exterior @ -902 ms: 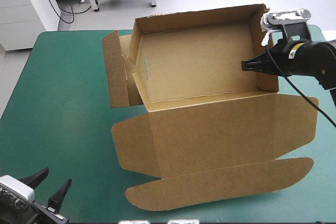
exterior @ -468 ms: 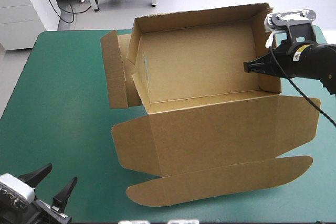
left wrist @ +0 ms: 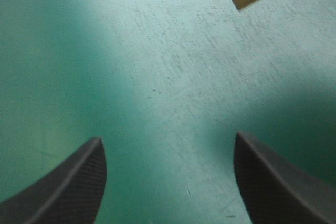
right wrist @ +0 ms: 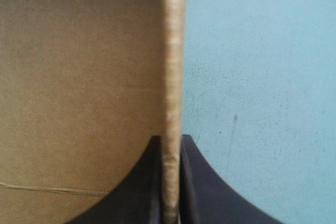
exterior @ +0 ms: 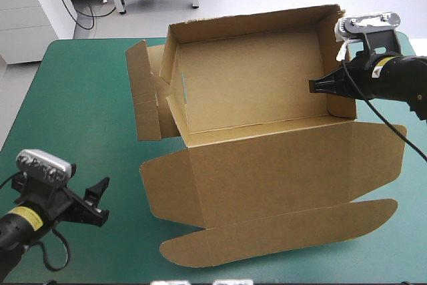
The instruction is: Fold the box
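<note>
Right end effector [exterior: 313, 86] clamps the box [exterior: 260, 168] by its side wall; left end effector [exterior: 101, 199] hangs spread wide

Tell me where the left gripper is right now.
In the high view the left gripper sits open over the teal-green cover by the table's near left corner, just left of the box, clear of its flat lid.

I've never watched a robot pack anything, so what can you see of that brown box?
The box is a cut sheet of brown board, half formed: an open tray with back and side walls raised, a side flap at its left end jutting outward untucked, and its lid lying flat toward the near edge, ending in a rounded tab. It is held up above the teal-green cover. The right tool is shut on the right wall.
</note>
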`<action>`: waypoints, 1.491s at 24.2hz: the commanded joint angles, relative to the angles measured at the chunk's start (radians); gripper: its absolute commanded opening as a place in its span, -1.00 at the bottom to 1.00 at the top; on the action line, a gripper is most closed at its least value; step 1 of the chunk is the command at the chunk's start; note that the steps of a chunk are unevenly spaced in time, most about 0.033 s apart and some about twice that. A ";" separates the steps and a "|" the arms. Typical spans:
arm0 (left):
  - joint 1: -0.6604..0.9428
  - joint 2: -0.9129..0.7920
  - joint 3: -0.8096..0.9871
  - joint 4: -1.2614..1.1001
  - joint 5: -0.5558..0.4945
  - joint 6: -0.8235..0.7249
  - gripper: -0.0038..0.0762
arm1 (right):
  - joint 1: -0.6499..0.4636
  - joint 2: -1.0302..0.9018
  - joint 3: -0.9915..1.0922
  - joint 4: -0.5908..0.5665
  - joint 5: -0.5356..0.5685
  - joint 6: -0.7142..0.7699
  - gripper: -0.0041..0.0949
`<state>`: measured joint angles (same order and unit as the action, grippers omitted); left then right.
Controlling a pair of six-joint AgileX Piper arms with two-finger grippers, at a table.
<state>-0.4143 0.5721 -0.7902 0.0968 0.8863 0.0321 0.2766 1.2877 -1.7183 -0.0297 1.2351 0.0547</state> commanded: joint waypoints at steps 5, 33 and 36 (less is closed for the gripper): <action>0.000 0.264 -0.216 0.141 0.007 -0.121 0.33 | -0.001 -0.030 -0.027 0.016 -0.066 -0.016 -0.96; 0.624 0.999 -0.472 -1.093 0.200 0.657 0.06 | -0.001 -0.026 -0.027 0.004 -0.066 -0.055 -0.96; 0.600 1.025 -0.441 -1.208 0.222 0.733 0.06 | -0.001 -0.019 -0.027 -0.010 -0.068 -0.046 -0.96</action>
<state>0.2042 1.6200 -1.2260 -0.9385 1.0865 0.6944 0.2766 1.2877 -1.7183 -0.0281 1.2351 0.0000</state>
